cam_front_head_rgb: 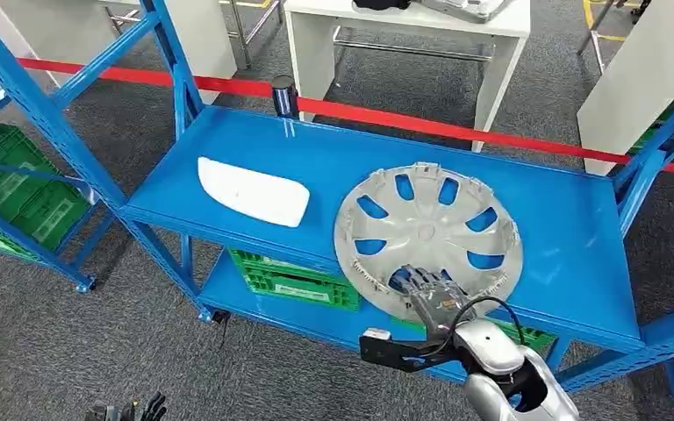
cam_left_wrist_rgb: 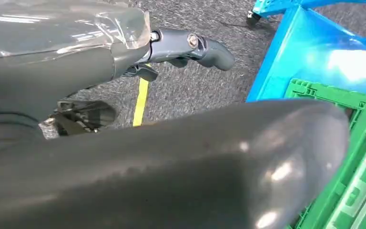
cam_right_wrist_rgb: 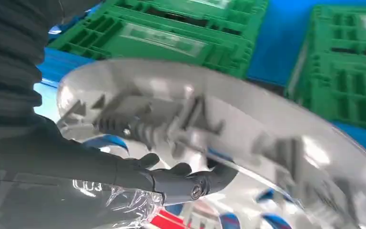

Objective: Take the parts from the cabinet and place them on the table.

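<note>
A silver hubcap (cam_front_head_rgb: 430, 224) lies on the blue shelf (cam_front_head_rgb: 562, 237), its near rim hanging over the front edge. My right hand (cam_front_head_rgb: 430, 294) is open over that near rim, fingers on top. In the right wrist view the fingers reach over the upward-facing side of the hubcap (cam_right_wrist_rgb: 248, 143), whose clips and ribs are visible. A white curved panel (cam_front_head_rgb: 253, 191) lies flat on the shelf to the left of the hubcap. My left hand (cam_front_head_rgb: 127, 410) hangs low over the floor, holding nothing, its fingers (cam_left_wrist_rgb: 190, 45) apart.
Green crates (cam_front_head_rgb: 294, 281) sit on the lower shelf under the parts. Blue uprights and braces (cam_front_head_rgb: 70, 140) frame the rack at the left. A small dark cylinder (cam_front_head_rgb: 283, 96) stands at the shelf's back edge. Beyond a red barrier tape (cam_front_head_rgb: 404, 123) stands a white table (cam_front_head_rgb: 404, 35).
</note>
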Robot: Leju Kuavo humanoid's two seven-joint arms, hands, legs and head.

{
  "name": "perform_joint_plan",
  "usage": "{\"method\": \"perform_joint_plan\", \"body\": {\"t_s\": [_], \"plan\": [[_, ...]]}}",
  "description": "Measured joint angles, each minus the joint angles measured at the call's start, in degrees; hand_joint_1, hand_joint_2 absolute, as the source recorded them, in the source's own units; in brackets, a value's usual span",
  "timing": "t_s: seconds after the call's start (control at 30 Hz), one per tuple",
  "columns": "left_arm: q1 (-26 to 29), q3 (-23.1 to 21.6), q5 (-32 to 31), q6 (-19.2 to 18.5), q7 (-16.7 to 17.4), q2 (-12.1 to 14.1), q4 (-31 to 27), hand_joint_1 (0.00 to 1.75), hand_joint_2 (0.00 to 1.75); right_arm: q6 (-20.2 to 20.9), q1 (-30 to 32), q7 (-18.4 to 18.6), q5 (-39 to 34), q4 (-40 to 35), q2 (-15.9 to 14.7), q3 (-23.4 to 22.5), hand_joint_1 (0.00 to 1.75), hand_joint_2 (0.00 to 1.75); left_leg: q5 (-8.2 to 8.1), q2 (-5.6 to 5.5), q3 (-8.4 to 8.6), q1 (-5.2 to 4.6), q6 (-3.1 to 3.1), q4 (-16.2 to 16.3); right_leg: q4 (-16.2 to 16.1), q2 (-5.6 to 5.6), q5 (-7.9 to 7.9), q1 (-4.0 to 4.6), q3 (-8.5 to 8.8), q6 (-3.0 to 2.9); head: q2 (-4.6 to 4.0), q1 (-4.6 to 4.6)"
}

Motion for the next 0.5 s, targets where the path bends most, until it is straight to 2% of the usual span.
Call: {"method": "perform_joint_plan", "body": {"t_s": [0.03, 0.07, 0.1, 0.17, 0.2, 0.23, 0.3, 0.33, 0.37, 0.4, 0.43, 0.5], "plan": [[0.07, -0.22, 0.15, -0.02, 0.15, 0.0, 0.02, 0.0, 0.0, 0.0, 0.04, 0.15, 0.57, 0.17, -0.09, 0.0, 0.0, 1.75, -0.37, 0.0, -1.11, 0.02, -0.03, 2.21, 0.01, 0.0, 0.0, 0.06, -0.01, 0.0, 0.0, 0.02], [0.13, -0.46, 0.39, -0.02, 0.39, 0.0, 0.02, 0.0, 0.0, 0.0, 0.03, 0.33, 1.22, 0.37, -0.2, 0.02, 0.0, 1.75, 0.63, 0.0, -0.98, 0.02, 0.07, 1.81, 0.01, 0.01, -0.01, 0.09, 0.04, 0.01, 0.0, 0.02], [0.13, -0.66, 0.72, -0.02, 0.48, 0.0, 0.02, 0.0, 0.0, 0.0, 0.02, 0.41, 1.84, 0.55, -0.24, 0.07, 0.0, 1.75, 2.58, 0.0, 0.42, 0.02, 0.25, -1.18, 0.01, 0.04, -0.01, 0.12, 0.1, 0.02, 0.0, 0.0], [0.12, -1.29, 1.35, 0.02, 0.72, 0.09, 0.02, 0.0, 0.0, -0.26, -0.01, 0.68, 3.27, 0.89, -0.22, 0.2, 0.0, 1.75, 7.63, -0.03, 5.99, -0.07, 1.02, -12.07, -0.02, 0.18, -0.02, 0.22, 0.34, 0.05, 0.0, 0.0], [0.08, -1.33, 1.55, 0.11, 0.87, 0.18, 0.02, 0.0, 0.0, -0.59, -0.03, 0.87, 4.04, 1.07, -0.2, 0.28, 0.0, 1.75, 7.56, -0.1, 7.75, -0.25, 1.52, -15.52, -0.03, 0.18, 0.0, 0.21, 0.33, 0.09, 0.0, 0.04], [0.08, -1.44, 1.84, 0.15, 1.03, 0.15, 0.02, 0.0, 0.0, -1.05, -0.16, 1.2, 4.9, 1.31, -0.11, 0.33, 0.0, 1.75, 7.43, 0.01, 7.76, -0.54, 1.57, -15.9, 0.04, 0.19, 0.04, 0.74, 0.04, 0.25, 0.0, 0.11], [0.26, -1.88, 2.36, 0.15, 1.38, 0.13, 0.0, 0.0, 0.0, -2.3, -0.1, 1.4, 6.71, 1.99, 0.46, 0.46, 0.0, 1.75, 7.4, 0.0, 7.47, -0.82, 1.84, -15.8, -0.09, 0.16, 0.17, 0.39, -0.05, 0.85, 0.0, 0.07], [0.43, -1.92, 2.51, 0.15, 1.49, 0.13, -0.18, 0.0, 0.0, -3.35, -0.1, 1.38, 7.67, 2.19, 0.83, 0.52, 0.0, 1.75, 7.55, 0.0, 7.47, -0.92, 2.14, -15.97, -0.37, 0.16, 0.36, 0.36, 0.02, 1.17, 0.0, 0.02], [0.54, -2.05, 2.75, 0.07, 1.6, -0.04, -0.53, 0.0, 0.0, -4.73, -0.11, 1.38, 8.94, 2.38, 1.25, 0.5, 0.02, 1.75, 8.34, 0.04, 8.45, -0.41, 2.69, -17.16, -0.23, 0.16, 0.16, 0.59, -0.12, 1.49, 0.0, 0.04], [0.6, -2.25, 3.03, -0.11, 1.7, -0.33, -0.83, 0.0, 0.0, -5.94, -0.16, 1.35, 10.31, 2.77, 1.48, 0.48, 0.73, 1.75, 8.68, 0.13, 8.68, -0.38, 2.97, -17.69, 1.29, 0.08, -0.76, 0.48, -0.92, 1.42, 0.0, 0.2], [0.6, -2.34, 3.15, -0.28, 1.85, -0.46, -1.18, 0.0, 0.0, -6.73, -0.29, 1.27, 11.44, 3.16, 1.86, 0.5, 1.36, 1.75, 8.83, 0.12, 8.59, -0.38, 3.21, -17.69, 4.62, 0.08, -2.59, 0.42, -2.44, 1.03, 0.0, 0.2], [0.74, -2.4, 3.23, -0.52, 2.38, -0.83, -1.64, 0.0, 0.0, -7.48, -0.13, 1.05, 13.45, 4.48, 2.38, 0.44, 1.73, 1.75, 8.84, 0.05, 8.46, -0.53, 3.26, -17.67, 13.97, 0.08, -6.12, 0.32, -6.77, 0.73, 0.0, 0.17]]}}
